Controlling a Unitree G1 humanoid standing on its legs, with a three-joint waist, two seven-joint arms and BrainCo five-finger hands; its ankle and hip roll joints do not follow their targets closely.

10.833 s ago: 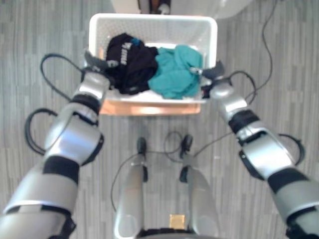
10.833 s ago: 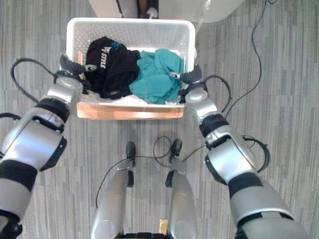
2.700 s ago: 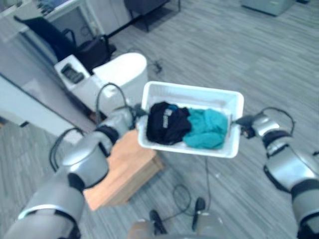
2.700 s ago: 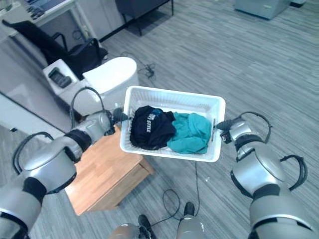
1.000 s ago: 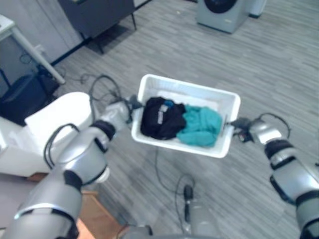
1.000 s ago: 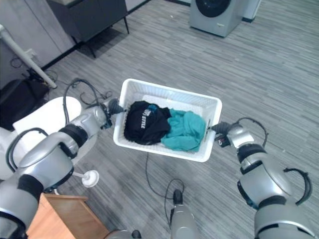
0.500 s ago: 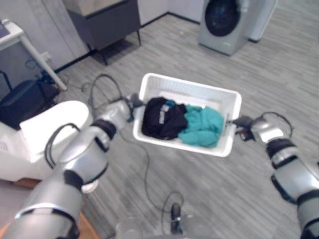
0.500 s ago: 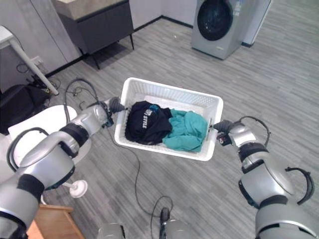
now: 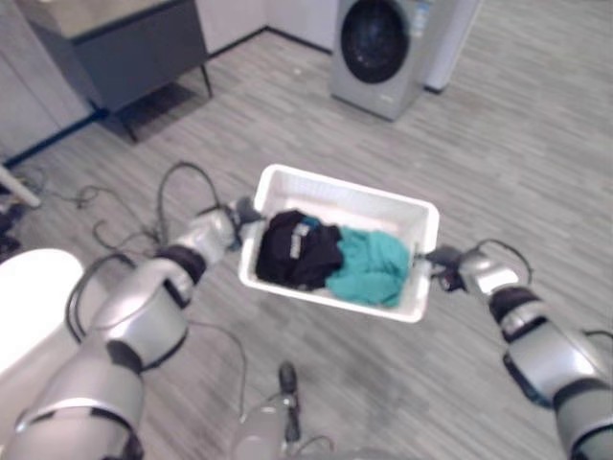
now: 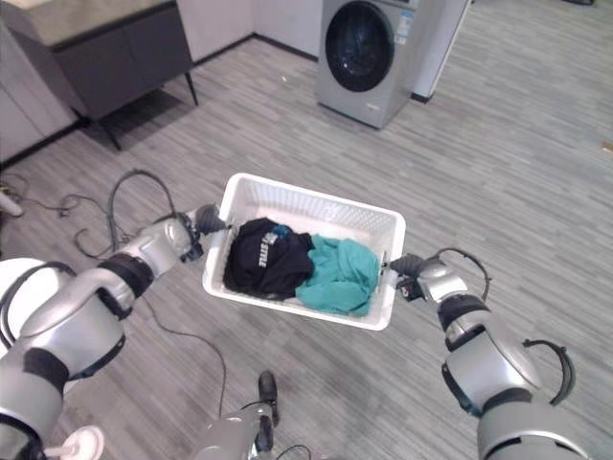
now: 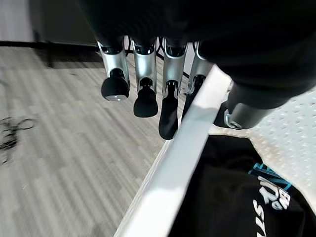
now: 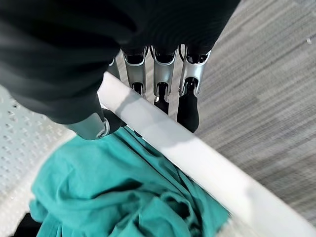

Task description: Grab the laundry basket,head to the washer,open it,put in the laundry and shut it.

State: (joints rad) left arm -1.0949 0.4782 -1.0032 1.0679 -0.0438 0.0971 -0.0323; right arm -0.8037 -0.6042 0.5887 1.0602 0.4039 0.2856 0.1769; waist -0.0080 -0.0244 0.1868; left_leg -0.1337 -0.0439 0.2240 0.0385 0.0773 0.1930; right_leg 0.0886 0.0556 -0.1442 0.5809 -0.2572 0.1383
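Two hands carry the laundry basket (image 10: 303,251) level above the floor: the left hand (image 10: 204,223) and right hand (image 10: 406,264) are each pinched over opposite rims, so the black garment (image 10: 261,255) and teal garment (image 10: 335,274) stay inside. Farther off, the washer (image 10: 369,53) stands closed.

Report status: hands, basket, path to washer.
Left hand and right hand pinch the laundry basket rims. Basket off the floor. Washer ahead, door shut.

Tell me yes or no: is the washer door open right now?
No, the washer stands across the floor with its dark round door flush against its front, while both hands carry the laundry basket.
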